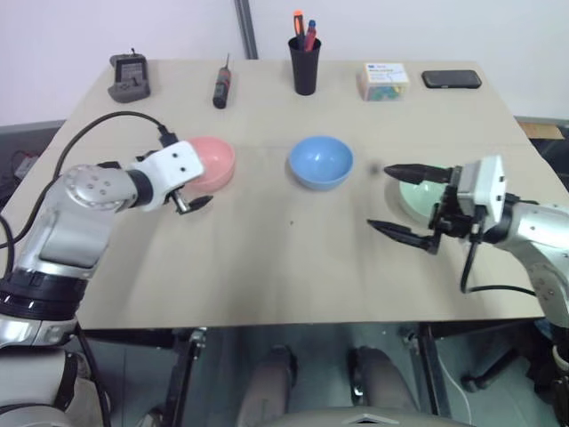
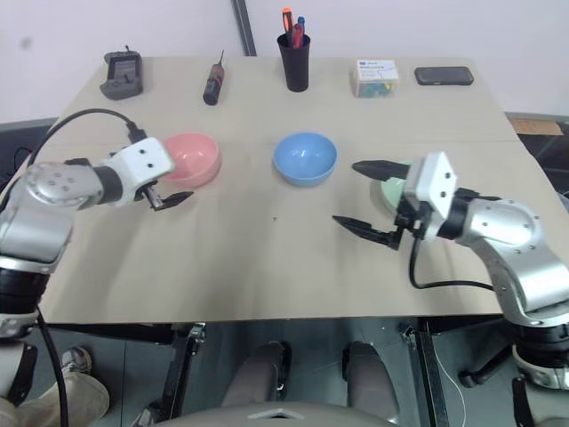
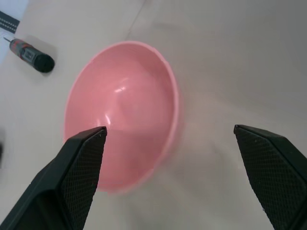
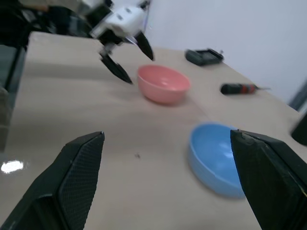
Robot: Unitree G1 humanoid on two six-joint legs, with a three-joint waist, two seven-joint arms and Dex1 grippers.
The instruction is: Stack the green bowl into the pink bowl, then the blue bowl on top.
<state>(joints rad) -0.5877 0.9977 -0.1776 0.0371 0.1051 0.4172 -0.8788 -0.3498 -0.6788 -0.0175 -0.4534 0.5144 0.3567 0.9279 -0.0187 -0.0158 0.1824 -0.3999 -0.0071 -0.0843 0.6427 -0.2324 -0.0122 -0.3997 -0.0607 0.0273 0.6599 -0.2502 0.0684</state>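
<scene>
A pale tan bench point(image 1: 293, 267) with a smooth matte top stands against a plain white wall point(image 1: 400, 27), where a grey vertical pole point(image 1: 245, 27) rises behind its far edge. Under the near edge show black metal legs point(image 1: 182, 374) and a grey floor point(image 1: 133, 374). Soft, even light falls on the top, with only faint shadows.

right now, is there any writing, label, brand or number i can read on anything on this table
None can be read.
Small clear plastic box with a white label at the far edge: dark print on the label, too small to read.
Pink, blue and pale green plastic bowls: plain, no markings.
</scene>
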